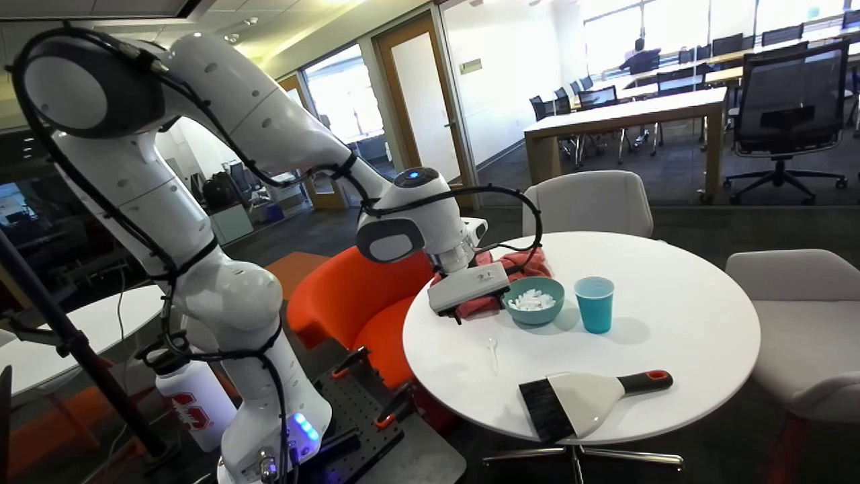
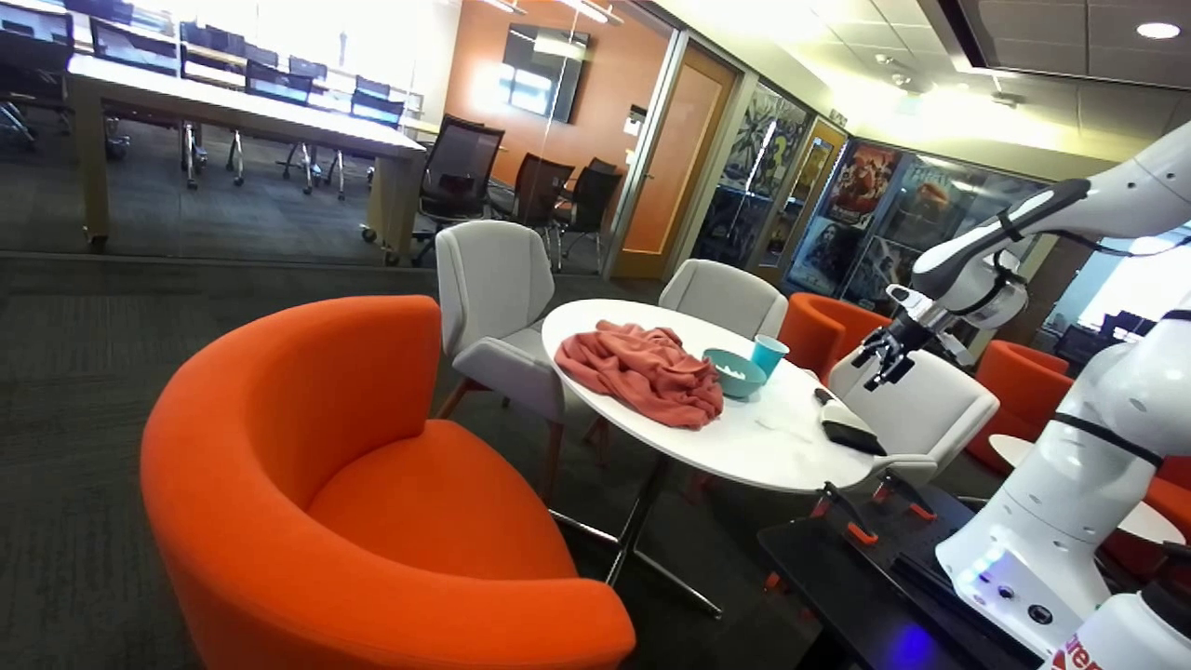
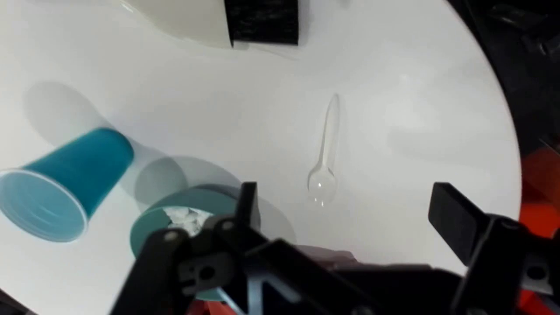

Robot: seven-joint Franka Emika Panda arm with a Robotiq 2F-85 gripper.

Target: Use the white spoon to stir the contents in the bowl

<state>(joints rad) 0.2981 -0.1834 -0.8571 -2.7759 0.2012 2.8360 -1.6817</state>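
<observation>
The thin spoon (image 1: 494, 355), whitish and see-through, lies flat on the white table; in the wrist view the spoon (image 3: 330, 135) has its handle pointing up the picture. The teal bowl (image 1: 537, 317) holds white pieces (image 1: 533, 300); the bowl shows in an exterior view (image 2: 742, 381) and, partly behind a finger, in the wrist view (image 3: 197, 199). My gripper (image 3: 343, 188) is open and empty above the table, with the spoon's bowl end between its fingers in that view. The gripper (image 2: 882, 361) hangs with fingers apart, clear of the table; in an exterior view its fingers are mostly hidden.
A cyan cup (image 1: 595, 306) stands beside the bowl. A crumpled red cloth (image 2: 642, 372) lies against the bowl's side. A brush (image 1: 591, 403) with black bristles and red-tipped handle lies near the table's (image 1: 699, 323) edge. Chairs, including an orange chair (image 1: 363, 296), surround the table.
</observation>
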